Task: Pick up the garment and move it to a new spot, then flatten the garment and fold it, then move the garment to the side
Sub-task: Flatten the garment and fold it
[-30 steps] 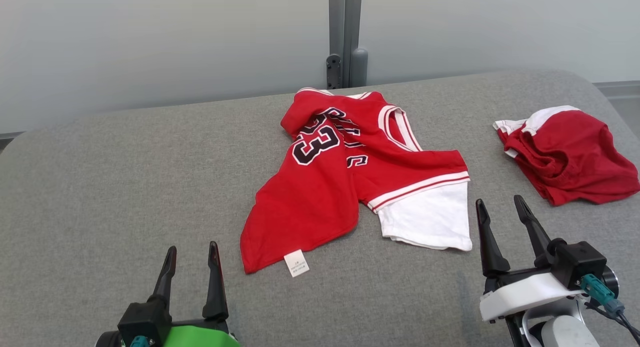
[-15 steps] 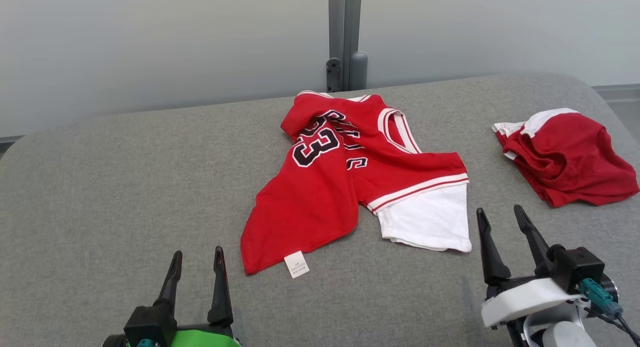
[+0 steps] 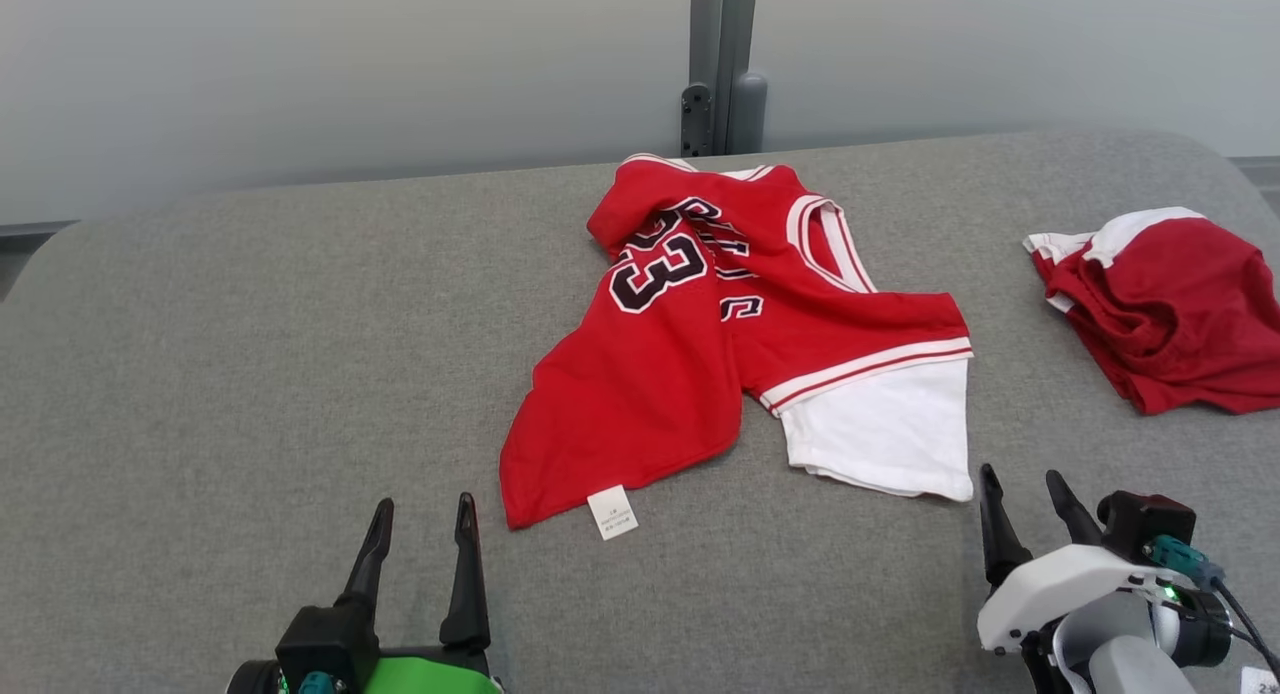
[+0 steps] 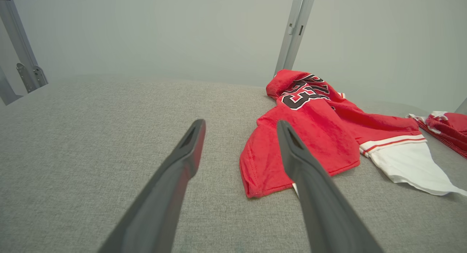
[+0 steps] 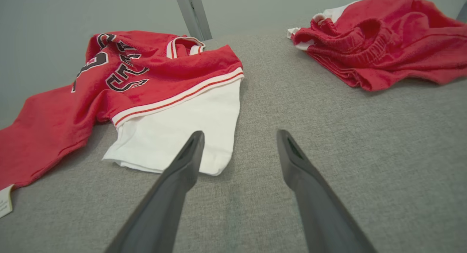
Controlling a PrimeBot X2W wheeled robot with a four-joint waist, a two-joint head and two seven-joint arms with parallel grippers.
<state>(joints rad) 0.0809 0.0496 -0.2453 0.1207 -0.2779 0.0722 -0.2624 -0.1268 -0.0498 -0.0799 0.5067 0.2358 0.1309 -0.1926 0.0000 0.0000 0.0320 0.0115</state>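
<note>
A red shirt [image 3: 740, 314] with the number 23 lies crumpled near the middle of the gray counter [image 3: 250, 374], toward its far edge and in front of a metal post [image 3: 722, 64]. In the head view its white sleeve [image 3: 880, 444] spreads toward the right tool [image 3: 1022, 474], and a small white label [image 3: 612, 512] sticks out at the near red corner, just ahead of the left tool [image 3: 424, 502]. Both tools sit at the near side with their fingers spread apart and nothing between them, neither touching the cloth. A second red garment [image 3: 1170, 314] with white trim lies bunched at the far right, well apart from the shirt. The left wrist view adds another post [image 4: 22, 63] beyond the counter's left end and shows the hem of the near red corner slightly rolled. The right wrist view brings out the gathered waistband [image 5: 350, 38] of the second garment, and the sleeve's edge just past that tool's fingertip.
</note>
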